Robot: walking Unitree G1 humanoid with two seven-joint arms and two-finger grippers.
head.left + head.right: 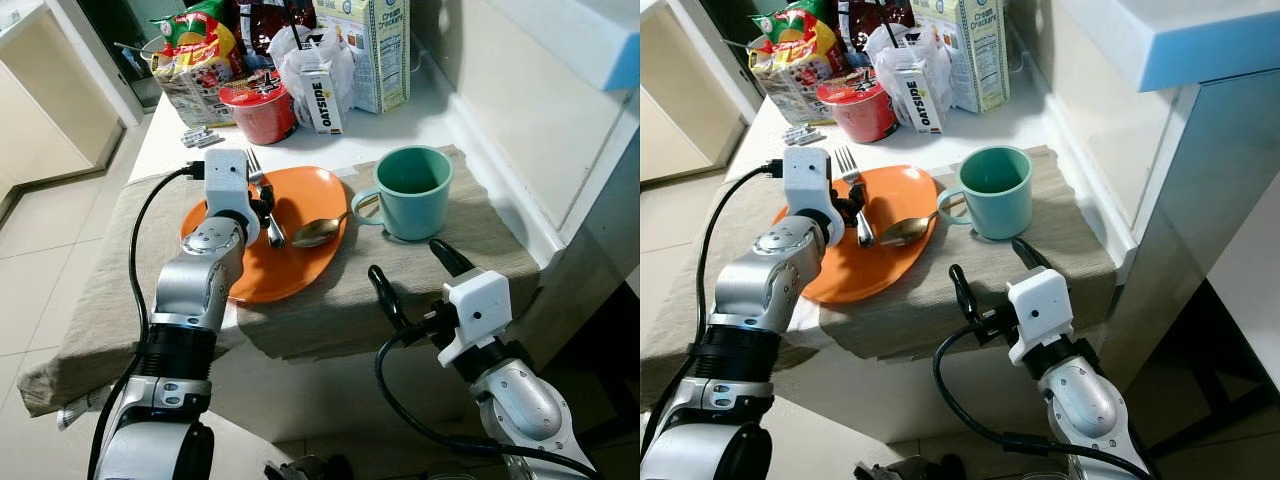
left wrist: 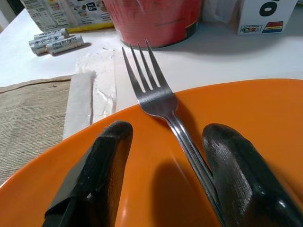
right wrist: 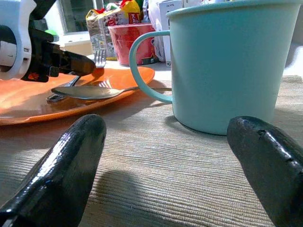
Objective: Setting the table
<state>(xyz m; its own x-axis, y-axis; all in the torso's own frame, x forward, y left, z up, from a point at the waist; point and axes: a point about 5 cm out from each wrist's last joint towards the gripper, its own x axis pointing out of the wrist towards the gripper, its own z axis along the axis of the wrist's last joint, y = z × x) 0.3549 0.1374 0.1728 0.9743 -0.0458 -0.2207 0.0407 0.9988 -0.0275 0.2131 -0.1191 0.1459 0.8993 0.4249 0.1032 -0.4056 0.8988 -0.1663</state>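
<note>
Tabletop [image 1: 420, 115]: white, draped at the near end with a ribbed beige cloth [image 1: 470, 240] hanging over the edge.
Plate [image 1: 300, 265]: orange, lying on the cloth, left of centre.
Fork [image 2: 156, 94]: silver, tines poking past the far rim of the plate, handle running back across it toward the left gripper.
Spoon [image 1: 318, 232]: bowl resting on the plate, handle pointing toward the mug and reaching just beside its handle.
Mug [image 1: 415, 192]: teal, upright on the cloth just right of the plate, handle turned toward the plate, apparently empty.
Left gripper [image 2: 163, 165]: low over the plate, fingers spread, fork handle between them and lying right against the right-hand finger; not clamped on it.
Right gripper [image 1: 410, 275]: at the near edge of the cloth, fingers wide apart, aimed at the mug, holding nothing, well short of it.
Background: red noodle cup [image 1: 260, 105], Oatside carton [image 1: 322, 98], cracker box [image 1: 378, 50] and snack bags [image 1: 195, 55] crowded at the far end; small tubes [image 2: 54, 41] on the bare white surface.
Step in hand: probably handling the fork on the plate, either grasping or just releasing; cannot tell which.
Next move: if grasping, closing squarely on the thin handle, then lifting level; if released, rising straight up clear of the tines. Mug likely next for the right gripper.
</note>
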